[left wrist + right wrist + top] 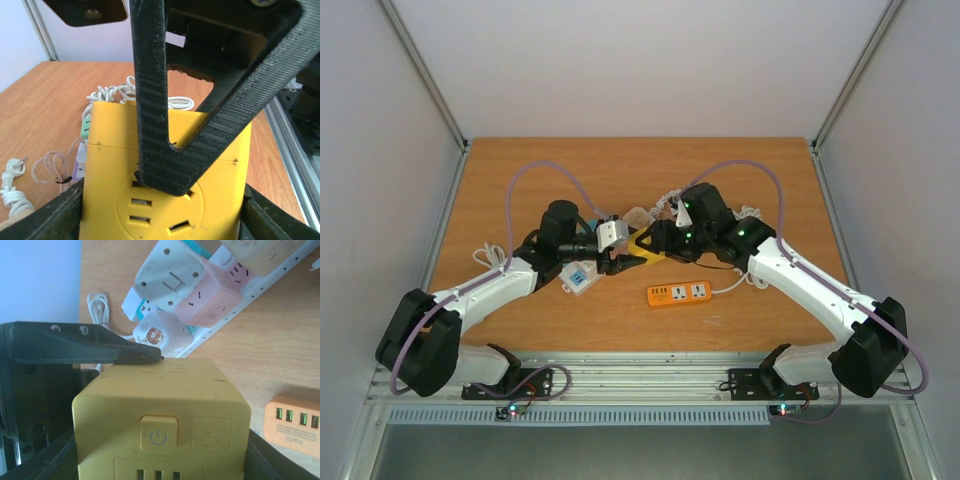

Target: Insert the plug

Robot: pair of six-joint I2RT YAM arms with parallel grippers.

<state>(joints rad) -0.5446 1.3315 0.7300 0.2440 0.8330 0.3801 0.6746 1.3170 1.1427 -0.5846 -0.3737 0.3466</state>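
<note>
The left gripper (626, 260) is about half open and clamped on the yellow adapter cube (112, 145). One finger (45, 217) presses against each flank, so the cube hangs above the table right between its tips. The slotted socket face is turned toward this gripper's wrist camera.

A ribbed finger (150, 100) of the right gripper (658, 242) lies across that socket face. The right gripper's jaws are also partly closed, and they appear to bear on the other pair of sides. The two grips look crossed this way so both can hold without clashing, probably for a handover or a regrip.

The power-button face looks back at the right wrist. The cube is nearly as wide as it is long. Its slightly longer axis seems to run roughly level, from one palm toward the other. The prongs are hidden, so I cannot tell which way it would plug in.

Below the right gripper, on its near side, an orange power strip (677, 293) lies flat with its sockets up. It is likely the target.
</note>
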